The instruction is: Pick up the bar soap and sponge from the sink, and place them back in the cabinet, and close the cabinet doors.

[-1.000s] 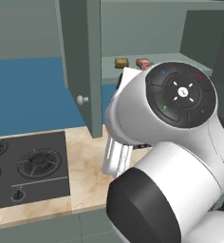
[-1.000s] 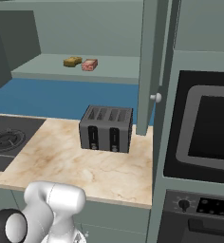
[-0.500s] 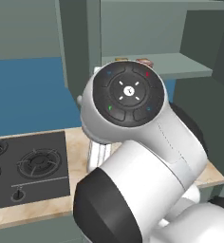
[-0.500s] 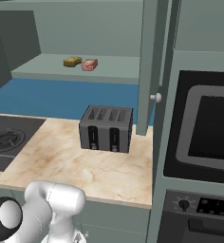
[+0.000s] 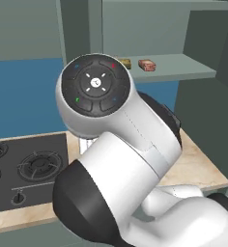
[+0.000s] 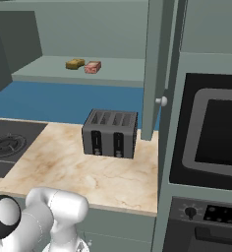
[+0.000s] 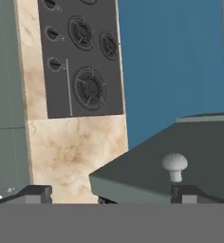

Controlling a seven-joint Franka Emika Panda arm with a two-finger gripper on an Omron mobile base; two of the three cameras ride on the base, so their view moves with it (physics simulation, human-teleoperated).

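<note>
The white arm with dark joints rises close before the left base camera, its upper link bent sharply over a broad black joint band. A round dark end cap with small coloured marks faces that camera. In the right base view the arm's lower white links and one dark joint sit at the bottom left corner. In the hand view the pincer (image 7: 109, 193) shows two small dark fingertips (image 7: 35, 192), set wide apart with a clear gap between them, nothing held. That view is rolled sideways.
</note>
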